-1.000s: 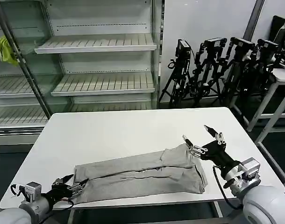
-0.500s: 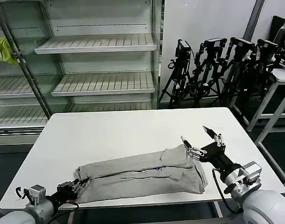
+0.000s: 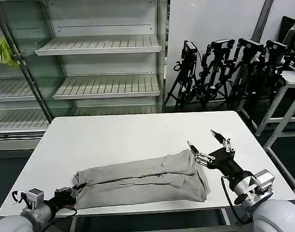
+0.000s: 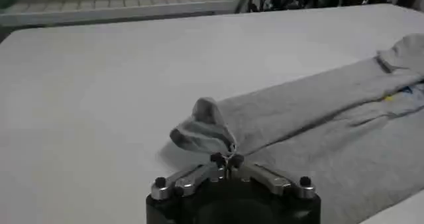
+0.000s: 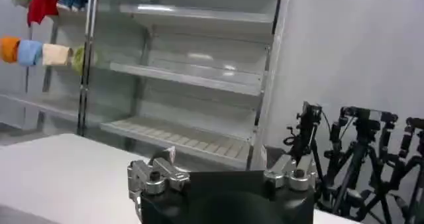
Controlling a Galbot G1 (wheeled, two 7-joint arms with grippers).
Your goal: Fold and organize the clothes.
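The table (image 3: 123, 137) carries the grey shirt (image 3: 142, 181) folded into a long band near the front edge, its long axis running side to side between both arms. The left hand (image 4: 226, 160) pinches the bunched left end; the right hand (image 3: 208, 145) hovers spread wide above the right end.

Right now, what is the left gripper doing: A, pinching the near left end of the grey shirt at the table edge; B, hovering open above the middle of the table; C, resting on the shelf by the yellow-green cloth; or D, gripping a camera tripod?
A: the left gripper is shut on a bunched end of the grey shirt near the table edge, while the right gripper stands open at the shirt's other end.
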